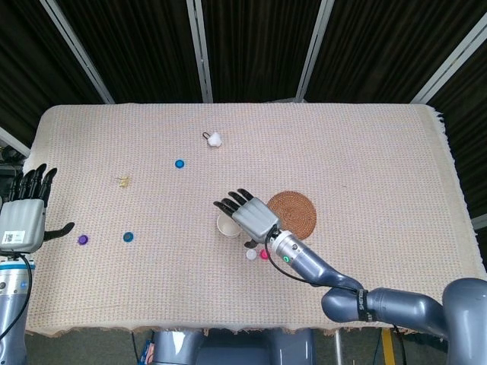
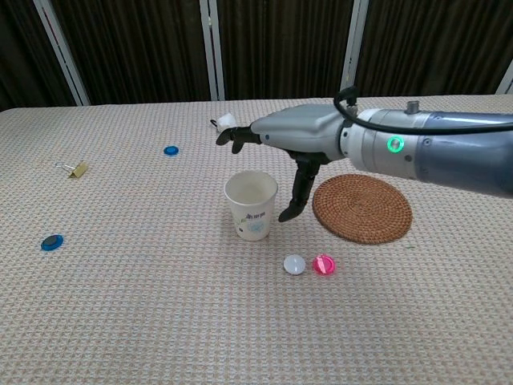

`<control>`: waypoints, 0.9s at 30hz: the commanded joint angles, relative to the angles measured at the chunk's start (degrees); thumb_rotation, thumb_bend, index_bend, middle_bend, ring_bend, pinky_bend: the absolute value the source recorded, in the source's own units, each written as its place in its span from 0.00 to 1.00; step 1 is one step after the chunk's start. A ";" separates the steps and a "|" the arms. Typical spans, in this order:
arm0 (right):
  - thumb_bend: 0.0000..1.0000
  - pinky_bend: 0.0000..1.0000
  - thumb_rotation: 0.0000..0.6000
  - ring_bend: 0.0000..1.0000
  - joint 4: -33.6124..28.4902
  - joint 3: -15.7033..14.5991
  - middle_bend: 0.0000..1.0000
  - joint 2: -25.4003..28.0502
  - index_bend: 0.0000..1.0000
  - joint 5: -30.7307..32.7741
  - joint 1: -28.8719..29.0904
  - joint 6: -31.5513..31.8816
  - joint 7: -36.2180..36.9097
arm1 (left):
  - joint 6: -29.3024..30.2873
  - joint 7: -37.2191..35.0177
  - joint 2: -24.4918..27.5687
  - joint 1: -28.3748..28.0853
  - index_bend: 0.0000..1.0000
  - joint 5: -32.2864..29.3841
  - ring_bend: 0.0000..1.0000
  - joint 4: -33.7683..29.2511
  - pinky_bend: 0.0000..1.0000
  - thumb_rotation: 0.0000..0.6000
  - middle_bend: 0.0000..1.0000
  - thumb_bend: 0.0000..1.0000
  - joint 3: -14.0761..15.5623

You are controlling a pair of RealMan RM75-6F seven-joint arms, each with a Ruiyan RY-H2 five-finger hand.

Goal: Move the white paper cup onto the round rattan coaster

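Note:
The white paper cup (image 2: 252, 205) stands upright and empty near the table's middle; in the head view most of it shows beside my right hand. My right hand (image 2: 290, 136) (image 1: 249, 214) hovers open just above the cup, fingers spread and reaching left past it, thumb hanging down beside the cup's right side. The round rattan coaster (image 2: 362, 208) (image 1: 297, 214) lies flat just right of the cup with nothing on it. My left hand (image 1: 27, 211) is open at the table's far left edge, seen only in the head view.
A white cap (image 2: 295, 264) and a pink cap (image 2: 324, 264) lie in front of the cup and coaster. A blue cap (image 2: 171, 150), a dark blue cap (image 2: 52, 241), a binder clip (image 2: 76, 168) and a small white object (image 2: 228, 122) lie further left and back.

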 commanded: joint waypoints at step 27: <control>0.22 0.14 1.00 0.33 -0.24 1.74 0.43 1.92 0.35 12.03 -0.04 6.61 5.08 | -2.68 0.17 -0.31 0.52 0.00 0.00 0.00 0.69 0.00 1.00 0.00 0.00 -1.40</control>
